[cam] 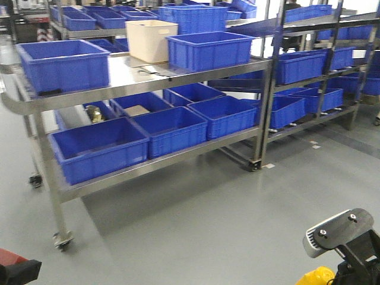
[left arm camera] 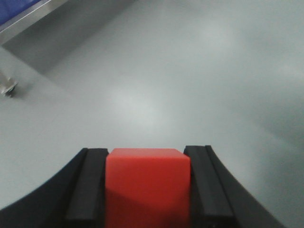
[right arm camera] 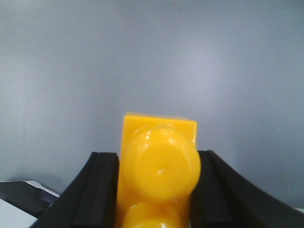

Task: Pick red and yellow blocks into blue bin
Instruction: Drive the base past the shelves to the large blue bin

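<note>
My left gripper (left arm camera: pixel 147 159) is shut on the red cube (left arm camera: pixel 147 190), held above the grey floor; the cube also shows at the bottom left of the front view (cam: pixel 9 259). My right gripper (right arm camera: pixel 159 161) is shut on the yellow brick (right arm camera: pixel 159 166), its studs facing the camera; the brick shows at the bottom right of the front view (cam: pixel 314 276). The wide blue bin (cam: pixel 62 64) stands at the left end of the steel cart's top shelf, far ahead of both grippers.
The steel cart (cam: pixel 136 80) on castors also carries a beige tub (cam: pixel 151 40) and a ribbed blue crate (cam: pixel 209 50). Several blue bins fill its lower shelf (cam: pixel 172 130). More racks with blue bins stand to the right (cam: pixel 309 65). Open grey floor (cam: pixel 225 214) lies between me and the cart.
</note>
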Robot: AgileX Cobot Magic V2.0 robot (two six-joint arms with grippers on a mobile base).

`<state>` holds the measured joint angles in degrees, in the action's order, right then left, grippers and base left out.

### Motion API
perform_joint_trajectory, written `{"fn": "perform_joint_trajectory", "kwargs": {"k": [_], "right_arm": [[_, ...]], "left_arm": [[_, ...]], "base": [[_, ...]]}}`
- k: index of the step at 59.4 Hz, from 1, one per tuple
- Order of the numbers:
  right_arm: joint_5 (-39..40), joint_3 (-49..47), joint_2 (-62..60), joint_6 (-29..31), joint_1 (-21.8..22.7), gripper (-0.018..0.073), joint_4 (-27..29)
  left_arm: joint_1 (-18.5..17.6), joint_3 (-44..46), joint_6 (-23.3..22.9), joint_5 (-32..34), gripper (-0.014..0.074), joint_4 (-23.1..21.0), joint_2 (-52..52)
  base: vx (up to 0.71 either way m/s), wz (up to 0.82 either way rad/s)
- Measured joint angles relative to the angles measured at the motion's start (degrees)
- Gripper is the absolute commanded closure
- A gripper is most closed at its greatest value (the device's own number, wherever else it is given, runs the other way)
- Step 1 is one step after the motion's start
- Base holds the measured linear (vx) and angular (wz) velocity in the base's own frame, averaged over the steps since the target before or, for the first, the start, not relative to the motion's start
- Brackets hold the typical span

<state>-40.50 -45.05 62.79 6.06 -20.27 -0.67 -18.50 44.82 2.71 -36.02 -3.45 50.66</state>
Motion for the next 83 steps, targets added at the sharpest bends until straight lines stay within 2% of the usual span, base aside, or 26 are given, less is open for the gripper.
{"fn": "perform_joint_trajectory", "kwargs": {"k": [83], "right_arm": [[0.01, 0.00, 0.00, 0.00, 0.00, 0.0246, 0.00]], "left_arm": [[0.00, 0.00, 0.00, 0.00, 0.0357, 0.00, 0.06]], "base": [[0.45, -0.31]]}}
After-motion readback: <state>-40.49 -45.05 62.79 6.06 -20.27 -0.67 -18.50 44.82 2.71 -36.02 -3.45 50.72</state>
